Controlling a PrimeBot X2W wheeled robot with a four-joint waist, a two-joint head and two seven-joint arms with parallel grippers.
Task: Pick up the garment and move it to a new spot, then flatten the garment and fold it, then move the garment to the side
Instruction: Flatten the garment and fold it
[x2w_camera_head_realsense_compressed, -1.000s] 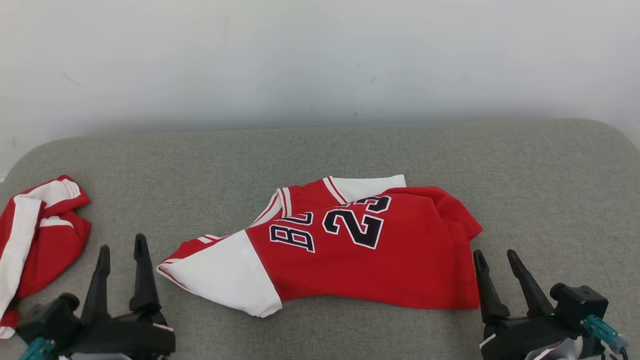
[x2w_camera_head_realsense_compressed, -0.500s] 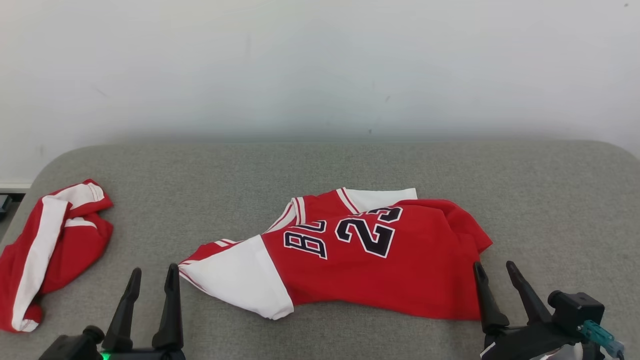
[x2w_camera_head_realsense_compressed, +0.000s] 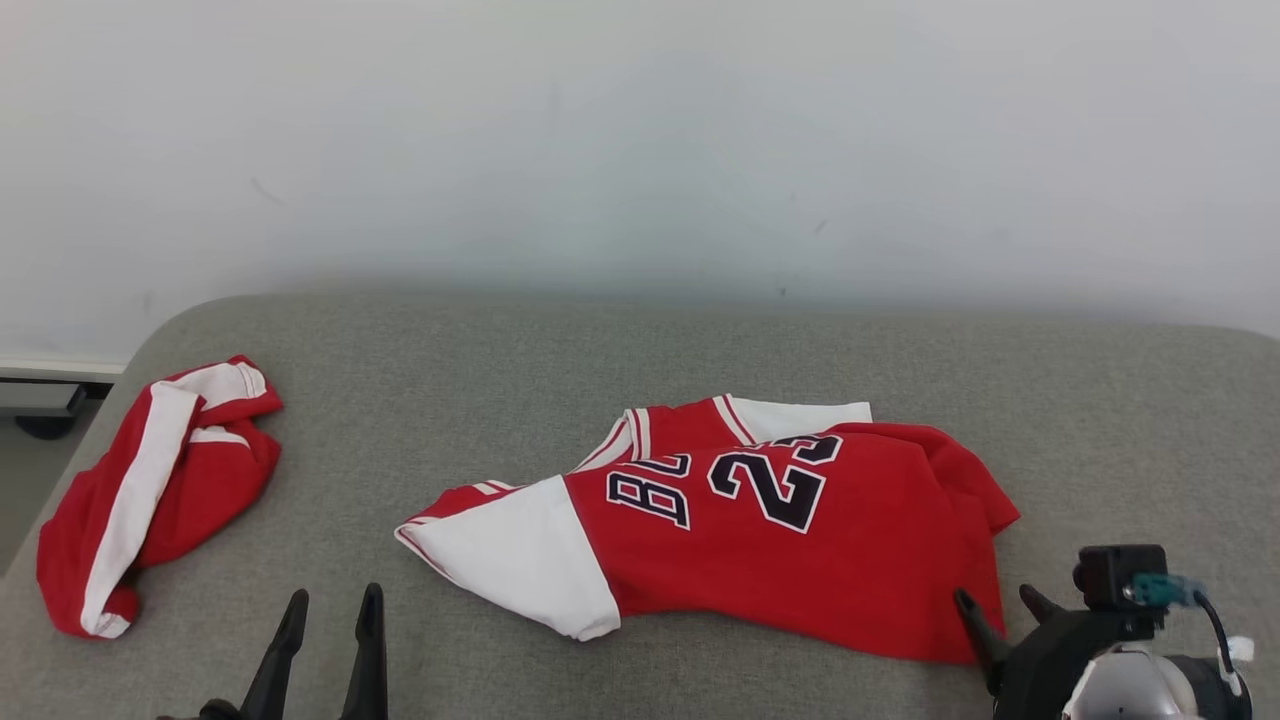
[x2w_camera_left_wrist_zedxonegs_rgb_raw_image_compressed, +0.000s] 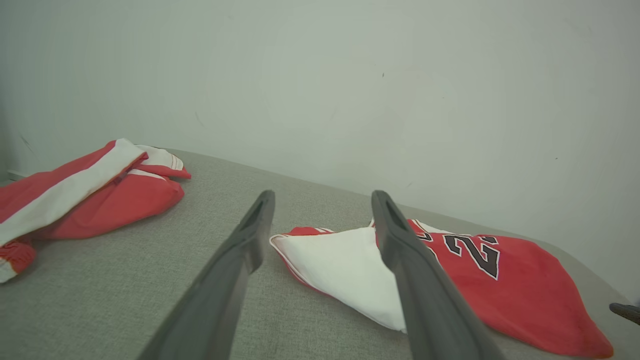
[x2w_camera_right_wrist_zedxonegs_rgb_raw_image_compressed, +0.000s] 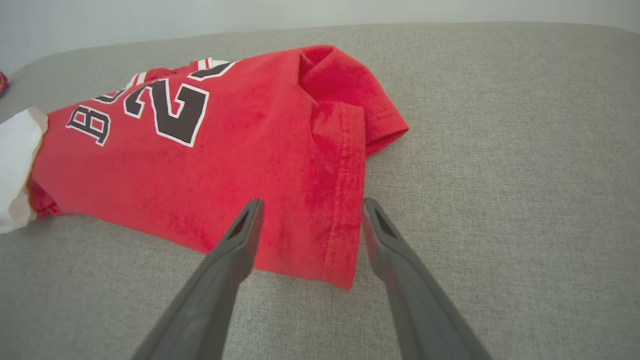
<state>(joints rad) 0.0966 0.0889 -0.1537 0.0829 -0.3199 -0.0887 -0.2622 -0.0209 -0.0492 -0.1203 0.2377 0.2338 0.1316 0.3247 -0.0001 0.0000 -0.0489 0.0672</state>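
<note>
Garment: red-and-white jersey (x2w_camera_head_realsense_compressed: 800, 540) lies loosely folded, centre-right of head view, on grey cushion (x2w_camera_head_realsense_compressed: 500, 370) | Left gripper (x2w_camera_head_realsense_compressed: 335, 593): lower left, jaws wide, empty | Right gripper (x2w_camera_head_realsense_compressed: 996, 594): lower right, jaws wide, empty, at jersey's lower-right corner | Second red garment (x2w_camera_head_realsense_compressed: 150, 490): far left, bunched.

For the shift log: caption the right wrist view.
Open right gripper poised at hemmed corner of the red jersey on grey cushion.
</note>
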